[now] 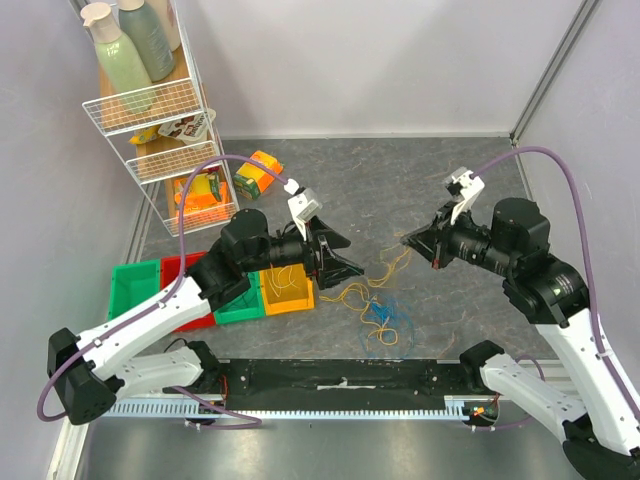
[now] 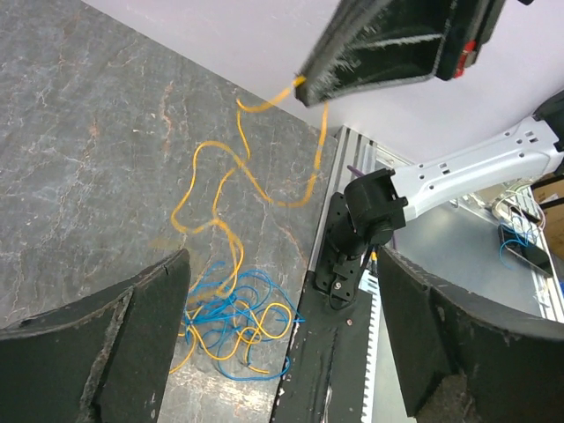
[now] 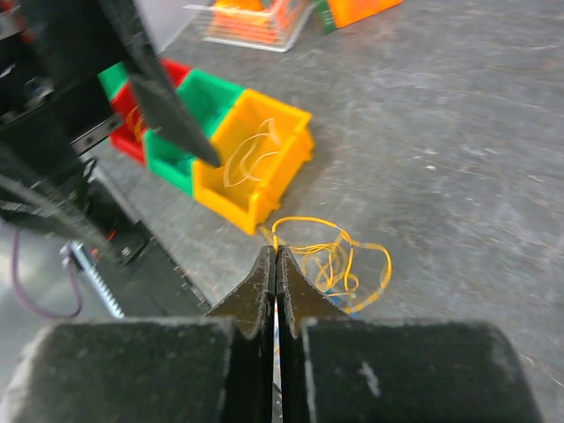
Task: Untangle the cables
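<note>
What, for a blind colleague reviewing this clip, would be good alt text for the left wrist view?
An orange cable runs from the shut right gripper at the top down across the grey table to a tangle of blue and orange cables. The open left gripper's dark fingers frame the bottom corners.

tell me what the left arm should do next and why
Probably close the open left gripper on the orange cable hanging from the right gripper. The right gripper is shut on the orange cable, which runs down into the pile, so a second hold could let the arms pull it free.
</note>
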Available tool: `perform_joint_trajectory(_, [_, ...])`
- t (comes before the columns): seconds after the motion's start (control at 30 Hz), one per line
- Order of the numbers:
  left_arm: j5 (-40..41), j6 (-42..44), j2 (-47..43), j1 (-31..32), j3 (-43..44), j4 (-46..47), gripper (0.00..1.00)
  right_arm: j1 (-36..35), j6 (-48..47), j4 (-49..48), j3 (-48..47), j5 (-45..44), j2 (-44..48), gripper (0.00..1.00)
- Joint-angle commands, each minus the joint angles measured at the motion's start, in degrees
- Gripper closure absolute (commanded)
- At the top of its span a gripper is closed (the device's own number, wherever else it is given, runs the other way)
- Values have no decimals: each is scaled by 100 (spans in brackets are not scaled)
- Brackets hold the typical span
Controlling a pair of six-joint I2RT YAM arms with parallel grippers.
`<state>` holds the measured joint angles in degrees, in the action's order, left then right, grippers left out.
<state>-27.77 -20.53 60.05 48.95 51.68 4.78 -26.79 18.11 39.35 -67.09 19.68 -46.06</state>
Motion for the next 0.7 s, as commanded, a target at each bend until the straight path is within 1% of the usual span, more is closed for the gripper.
perform_joint_trajectory(0.0, [-98,313,-11,18,167,146,11,-11,-159,-376,99,1643,150,100])
perform_joint_trajectory(0.07, [-167,296,-2,18,123,269,15,-11,-80,-472,161,1915,194,100])
perform_joint_trajectory(0.1, [-263,261,24,18,114,374,15,-11,-36,-542,196,2012,212,100])
perform_joint_trajectory(0.23, [-747,-11,208,18,26,910,11,-11,210,-806,328,2250,273,100])
perform_joint_trajectory(0.4, [-555,-91,305,106,-88,1428,11,-11,509,-1113,521,2558,256,100])
perform_joint_trajectory(0.47, [-432,5,279,211,-228,1850,11,-11,623,-1245,574,2646,265,100])
perform_joint_trajectory(0.53, [-274,154,331,343,-281,1992,11,-11,781,-1455,662,2742,256,100])
perform_joint_trajectory(0.6, [-89,347,454,449,-211,1923,15,-11,983,-1710,776,2839,282,100])
perform_joint_trajectory(0.67, [104,392,534,475,-106,1668,27,-11,1107,-1791,785,2805,291,100])
